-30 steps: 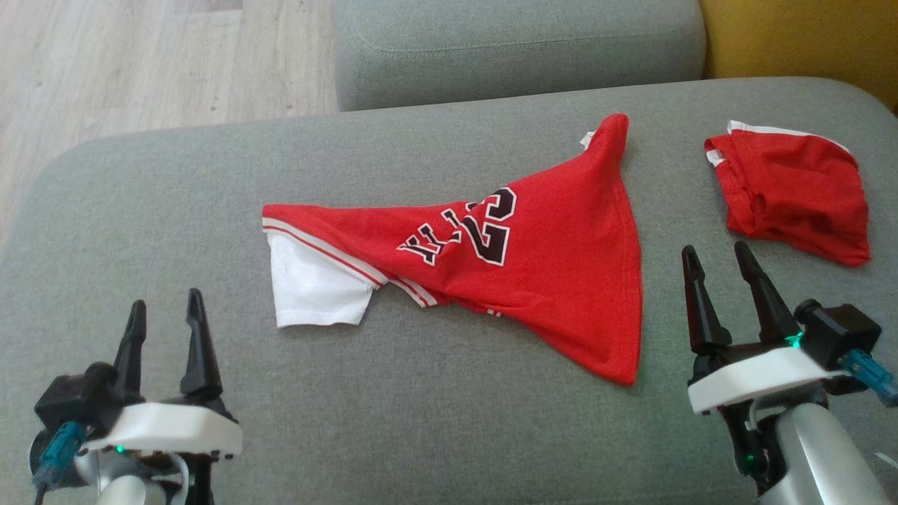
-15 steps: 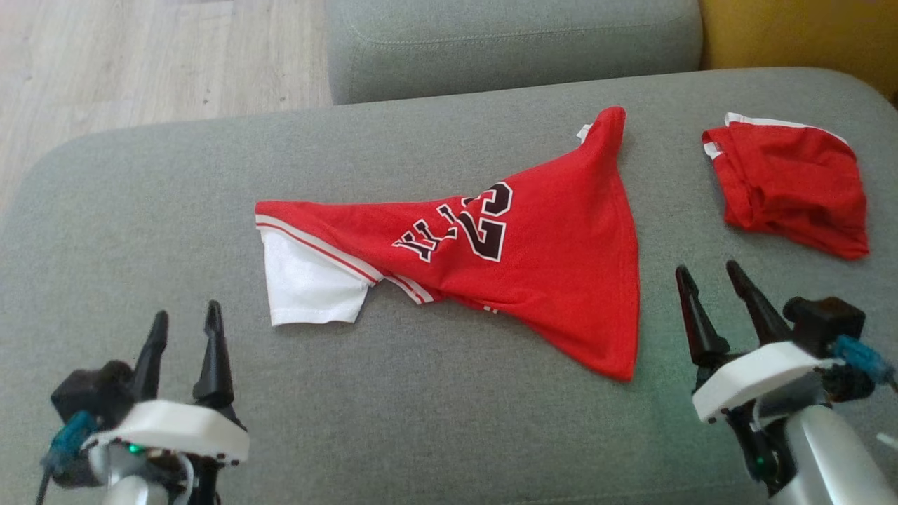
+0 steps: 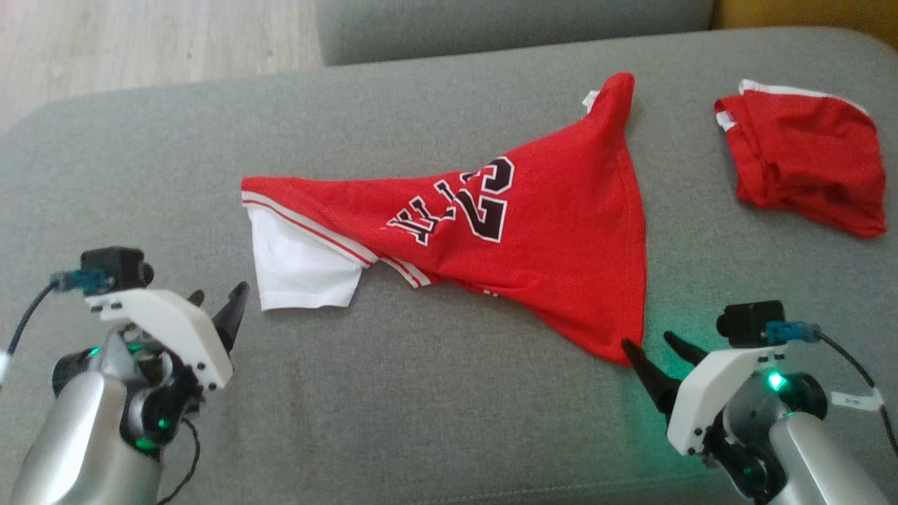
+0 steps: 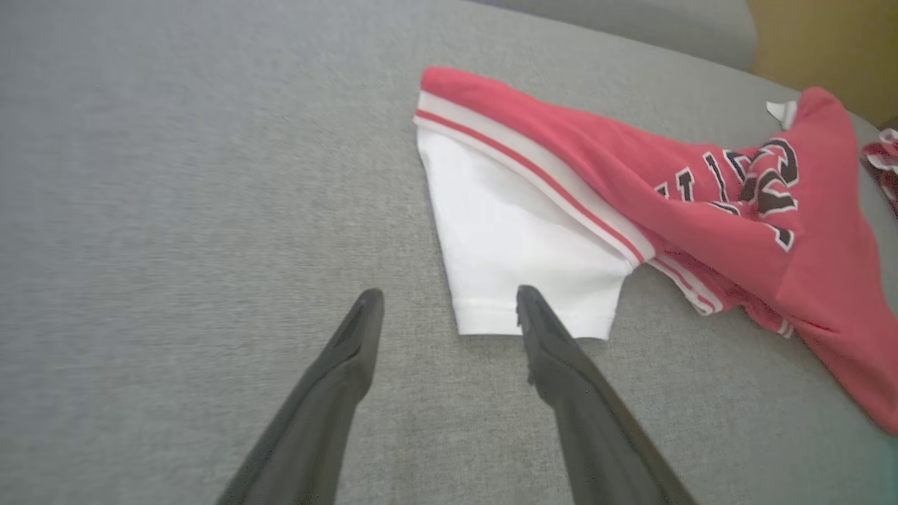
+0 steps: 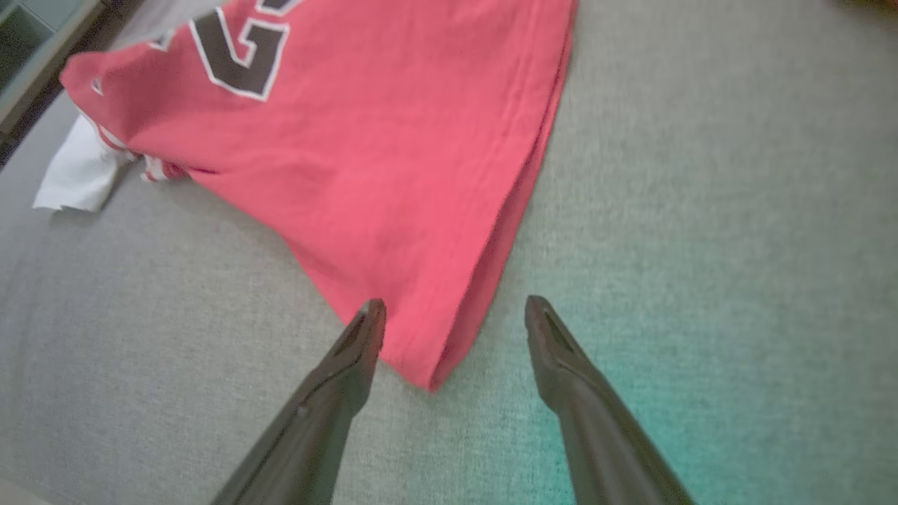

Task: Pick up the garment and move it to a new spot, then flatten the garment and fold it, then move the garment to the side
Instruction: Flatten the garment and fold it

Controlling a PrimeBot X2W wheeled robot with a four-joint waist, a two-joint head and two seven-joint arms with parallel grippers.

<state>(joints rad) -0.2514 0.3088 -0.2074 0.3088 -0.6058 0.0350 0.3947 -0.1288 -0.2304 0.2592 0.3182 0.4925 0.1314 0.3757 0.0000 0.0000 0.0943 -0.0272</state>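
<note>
Both arms have swung from pointing up the head view to tilting down and inward toward the cloth; the camera has dipped too, so the cushion's shift is no move of the things.

The right gripper (image 3: 645, 341) stands wide open and empty. In its wrist view the red garment (image 3: 547, 252) has its near corner lying between the two fingers, at 12 o'clock. The left gripper (image 3: 219, 294) is likewise spread wide and holds nothing. The white sleeve (image 3: 302, 273) lies at its 1 o'clock, the hem just at one fingertip.

The garment is sprawled twisted across the middle of the grey sofa cushion (image 3: 421, 421). A second red piece (image 3: 807, 168) sits well apart, at 2 o'clock.

Likely trouble: fingers closing flat may pinch upholstery, or catch one layer only, so the twist stays.
</note>
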